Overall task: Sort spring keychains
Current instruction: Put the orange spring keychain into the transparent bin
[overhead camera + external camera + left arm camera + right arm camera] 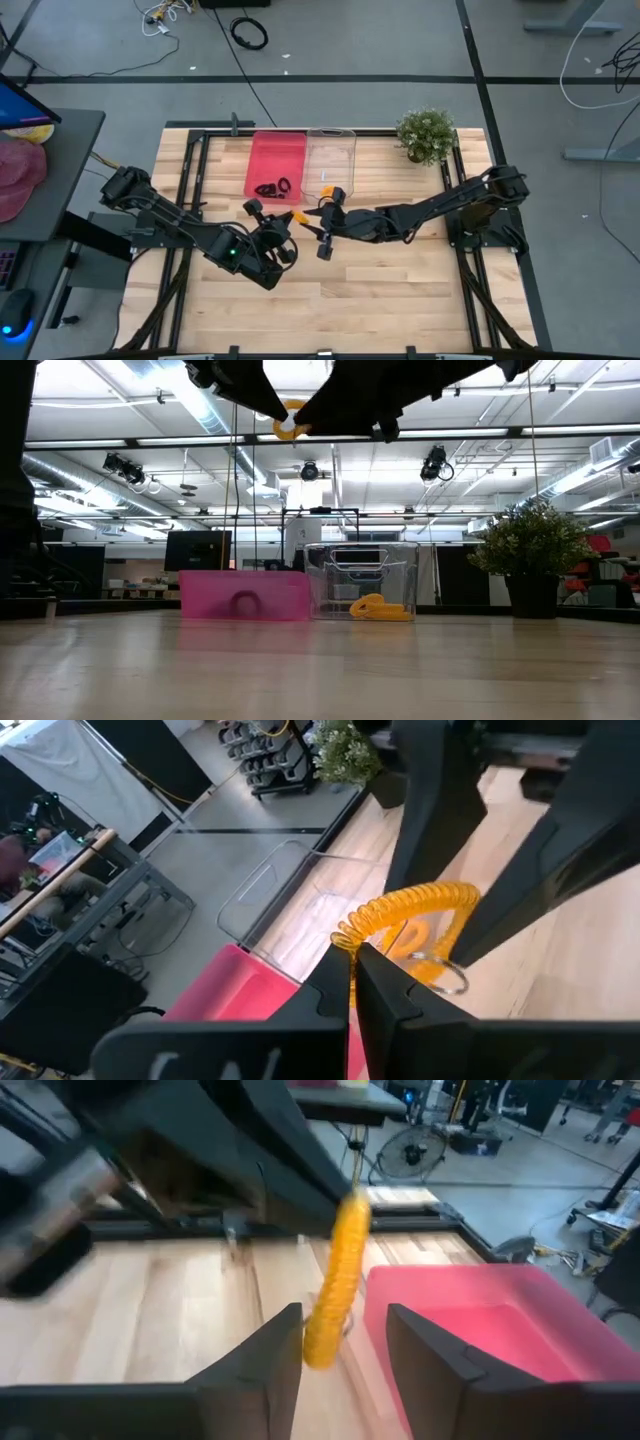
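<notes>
Black keychains [272, 187] lay in the pink bin [277, 165], an orange keychain [378, 607] in the clear bin [331, 163], while another orange keychain [405, 920] was pinched by the closed left tool [355, 982] before the parted, empty right tool [345, 1342].

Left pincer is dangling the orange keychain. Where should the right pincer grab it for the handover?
Grip the free lower coils of the orange keychain. The left pincer holds its top, so it hangs upright. The open right pincer already straddles the low end from the clear bin side. A level approach, closing across the coil, looks best.

Wooden table [400, 290] — pink bin [277, 160], clear bin [331, 158], potted plant [427, 135].
</notes>
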`<state>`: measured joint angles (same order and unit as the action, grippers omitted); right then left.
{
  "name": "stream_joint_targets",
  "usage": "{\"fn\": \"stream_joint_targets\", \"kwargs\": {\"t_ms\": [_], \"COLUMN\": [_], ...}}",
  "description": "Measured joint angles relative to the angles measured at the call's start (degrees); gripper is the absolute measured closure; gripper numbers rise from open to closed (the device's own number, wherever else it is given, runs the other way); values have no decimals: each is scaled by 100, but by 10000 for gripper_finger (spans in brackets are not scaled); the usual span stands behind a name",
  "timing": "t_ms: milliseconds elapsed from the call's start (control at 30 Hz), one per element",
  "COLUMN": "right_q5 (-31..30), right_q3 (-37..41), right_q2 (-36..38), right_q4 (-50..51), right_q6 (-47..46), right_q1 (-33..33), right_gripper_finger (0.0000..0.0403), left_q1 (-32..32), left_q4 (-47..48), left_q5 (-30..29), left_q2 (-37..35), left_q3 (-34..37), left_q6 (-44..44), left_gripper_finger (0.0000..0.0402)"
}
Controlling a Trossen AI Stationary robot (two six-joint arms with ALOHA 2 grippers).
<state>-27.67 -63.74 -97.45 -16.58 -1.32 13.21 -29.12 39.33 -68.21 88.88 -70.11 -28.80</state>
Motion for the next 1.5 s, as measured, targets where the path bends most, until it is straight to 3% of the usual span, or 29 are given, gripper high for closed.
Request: {"fn": "stream_joint_targets", "kwargs": {"t_ms": [100, 233, 300, 567, 1000, 1200, 1500], "right_q5": [21, 14, -11, -139, -1486, -1692, -2854], "right_q3": [1, 1, 1, 1, 1, 1, 334], "right_q2": [-78, -80, -80, -80, 7, 7, 14], "right_q4": [-31, -37, -39, 121, 1312, 1992, 2233], "right_q6": [88, 351, 584, 625, 602, 129, 78], "right_q1": [-42, -61, -31, -24, -136, -372, -440], "right_gripper_finger": [275, 366, 384, 388, 388, 388, 388], "left_q1": [1, 2, 2, 4, 7, 4, 4], "left_q4": [1, -17, -12, 7, 33, 31, 31], "left_q5": [20, 94, 96, 294, 400, 400, 400], "left_q2": [0, 0, 0, 0, 0, 0, 0], "left_q3": [0, 0, 0, 0, 0, 0, 0], "left_q6": [17, 101, 101, 160, 401, 399, 398], "left_gripper_finger": [397, 397, 397, 392, 328, 325, 326]}}
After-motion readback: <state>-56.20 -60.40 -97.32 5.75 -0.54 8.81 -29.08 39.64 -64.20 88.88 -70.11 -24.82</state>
